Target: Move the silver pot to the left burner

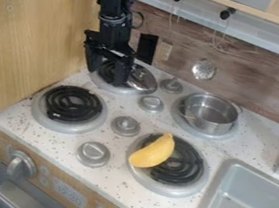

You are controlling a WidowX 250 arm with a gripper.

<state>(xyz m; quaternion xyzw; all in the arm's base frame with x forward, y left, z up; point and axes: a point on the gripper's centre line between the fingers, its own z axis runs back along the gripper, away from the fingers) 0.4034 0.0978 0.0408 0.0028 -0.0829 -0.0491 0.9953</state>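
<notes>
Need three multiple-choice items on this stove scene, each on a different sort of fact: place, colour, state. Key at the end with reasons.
1. Where is the round silver metal pot?
A) On the front left burner
B) On the back right burner
C) In the grey sink

2. What colour is the curved, banana-shaped item on the front right burner?
A) Yellow
B) Red
C) Blue

3. What state is the pot in?
A) Tipped on its side
B) Upright, covered by a lid
C) Upright, uncovered

Key:
1: B, the pot stands on the burner nearest the wall on the view's right.
2: A, its whole visible skin is yellow.
3: C, its mouth faces up and its inside shows.
</notes>
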